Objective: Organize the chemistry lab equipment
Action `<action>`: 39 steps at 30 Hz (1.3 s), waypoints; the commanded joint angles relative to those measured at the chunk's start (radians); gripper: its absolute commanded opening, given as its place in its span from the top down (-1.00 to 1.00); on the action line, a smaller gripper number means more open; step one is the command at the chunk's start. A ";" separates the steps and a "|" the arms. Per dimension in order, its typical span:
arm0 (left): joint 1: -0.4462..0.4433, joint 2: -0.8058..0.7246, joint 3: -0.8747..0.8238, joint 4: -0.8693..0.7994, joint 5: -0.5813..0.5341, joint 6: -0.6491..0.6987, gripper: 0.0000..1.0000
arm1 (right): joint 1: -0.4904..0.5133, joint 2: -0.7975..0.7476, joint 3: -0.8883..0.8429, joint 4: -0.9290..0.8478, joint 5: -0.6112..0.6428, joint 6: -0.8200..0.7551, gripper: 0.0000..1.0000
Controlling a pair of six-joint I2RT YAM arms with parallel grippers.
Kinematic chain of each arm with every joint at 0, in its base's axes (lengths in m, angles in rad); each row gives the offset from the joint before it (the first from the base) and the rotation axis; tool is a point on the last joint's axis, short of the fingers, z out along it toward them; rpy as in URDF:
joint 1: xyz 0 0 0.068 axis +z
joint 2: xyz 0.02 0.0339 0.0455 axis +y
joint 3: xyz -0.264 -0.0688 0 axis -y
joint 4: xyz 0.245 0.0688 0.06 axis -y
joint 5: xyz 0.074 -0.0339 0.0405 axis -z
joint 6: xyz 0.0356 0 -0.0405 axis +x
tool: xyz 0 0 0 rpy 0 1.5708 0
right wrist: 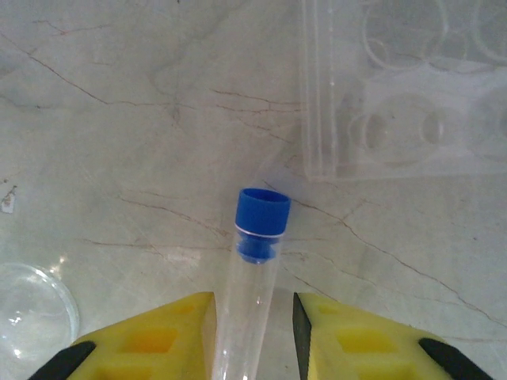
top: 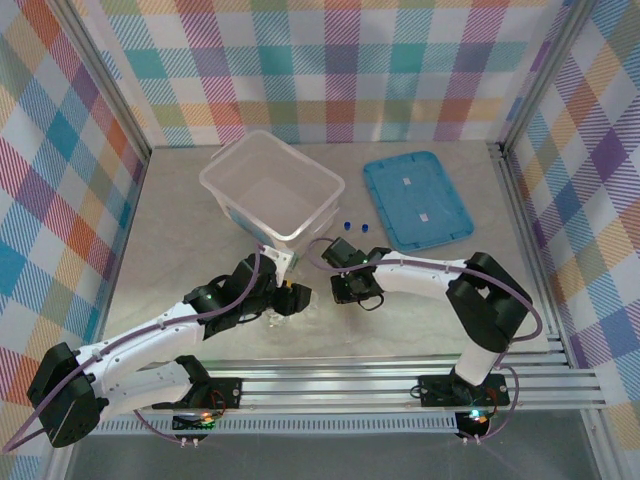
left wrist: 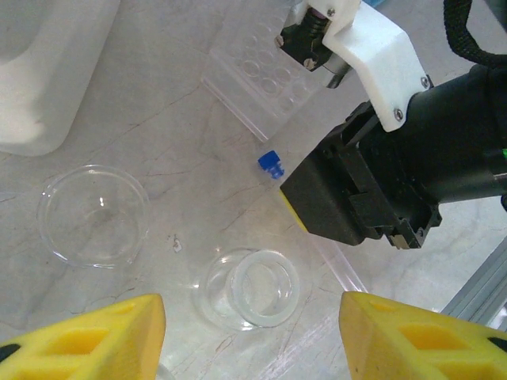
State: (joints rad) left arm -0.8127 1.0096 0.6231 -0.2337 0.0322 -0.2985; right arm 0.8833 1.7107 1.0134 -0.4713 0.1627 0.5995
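Observation:
A thin clear tube with a blue cap [right wrist: 261,218] lies on the table between the yellow fingers of my right gripper [right wrist: 253,305]. The left finger rests against it and a slit shows at the right one, so the jaws stand narrowly open around it. Its cap [left wrist: 271,164] pokes out from under that gripper. A small clear round flask [left wrist: 252,286] stands upright on the table between the wide-apart fingers of my open left gripper [left wrist: 252,309], touching neither. Both grippers [top: 282,303] [top: 350,291] hang close together mid-table. Two more blue-capped tubes [top: 355,227] stand near the tub.
A clear round dish [left wrist: 93,214] sits left of the flask. A clear well plate [right wrist: 404,95] lies just beyond the tube between my right fingers. The translucent white tub [top: 270,188] stands at the back, the flat blue lid [top: 415,198] to its right. Metal rails run along the near edge.

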 commanded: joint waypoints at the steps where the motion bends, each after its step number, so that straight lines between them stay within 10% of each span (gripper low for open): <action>1: 0.004 -0.009 -0.019 0.020 -0.003 -0.008 -0.20 | 0.010 0.024 0.034 0.003 -0.004 0.014 0.36; 39: 0.007 -0.037 -0.023 0.030 -0.011 -0.029 -0.21 | 0.062 0.042 0.098 -0.081 0.084 0.009 0.62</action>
State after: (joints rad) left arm -0.8127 0.9859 0.5911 -0.2276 0.0273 -0.3214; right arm 0.9314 1.8114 1.1126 -0.5266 0.2348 0.5987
